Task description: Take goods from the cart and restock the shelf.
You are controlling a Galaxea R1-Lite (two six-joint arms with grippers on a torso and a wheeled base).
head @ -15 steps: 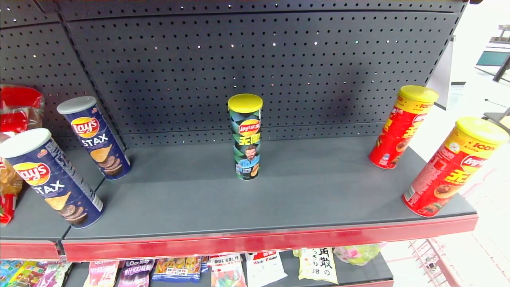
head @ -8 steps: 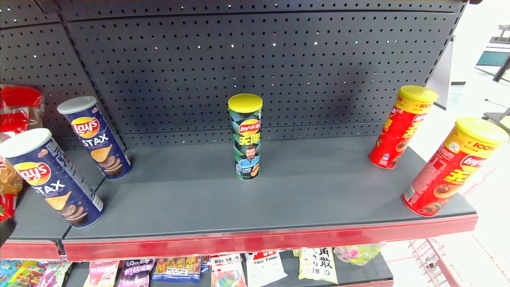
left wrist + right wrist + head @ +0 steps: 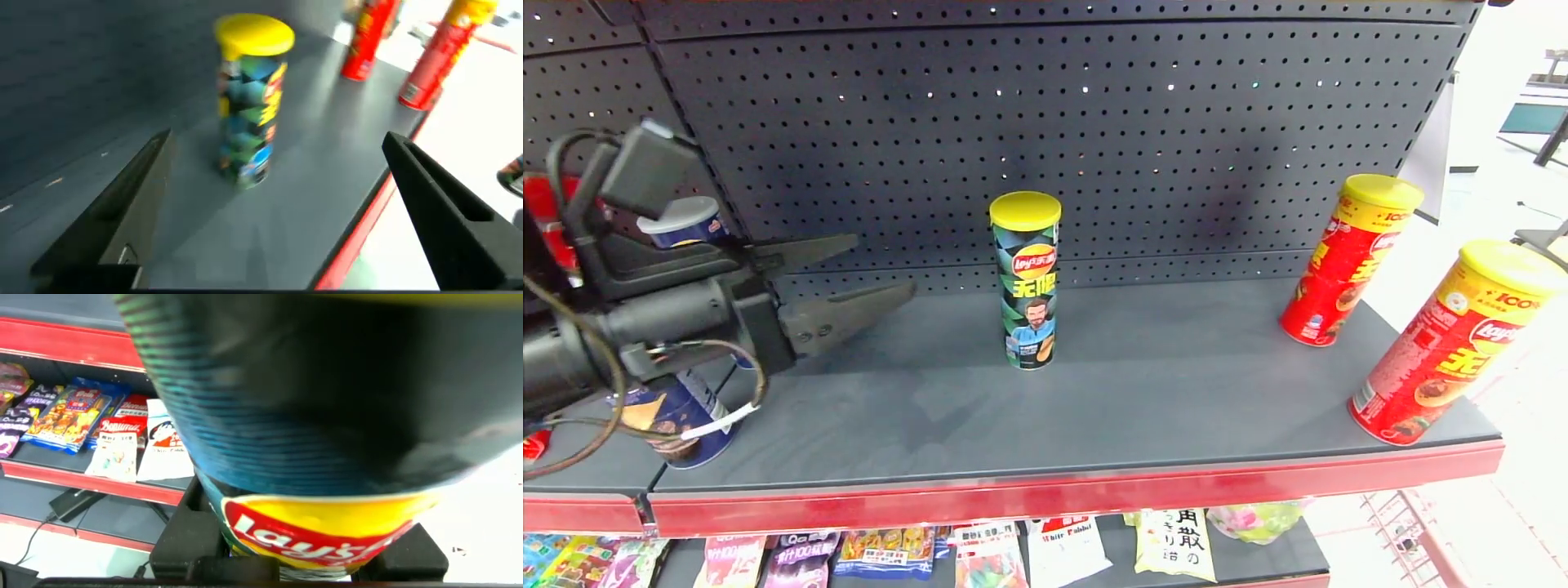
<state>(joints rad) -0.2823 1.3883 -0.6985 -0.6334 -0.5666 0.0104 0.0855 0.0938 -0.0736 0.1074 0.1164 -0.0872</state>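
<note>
My left tool (image 3: 882, 265) spread, over shelf (image 3: 1143, 392), near green can (image 3: 1025, 282); my right tool (image 3: 302, 567) pinching second can (image 3: 327, 416) (not yet on shelf). Risk: left finger clips green can, topples it.

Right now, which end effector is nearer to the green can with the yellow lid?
Left. The left end effector hangs open over the shelf beside the green can, not touching. The right end effector is shut on another can, down by the snack bags.

You have on the grey shelf (image 3: 1160, 392): green chip can (image 3: 1025, 282) upright, centre rear; rear red chip can (image 3: 1347, 261) and front red chip can (image 3: 1450, 343) at the right end; rear blue chip can (image 3: 682, 224) and front blue chip can (image 3: 690, 429) at left, partly hidden.
</note>
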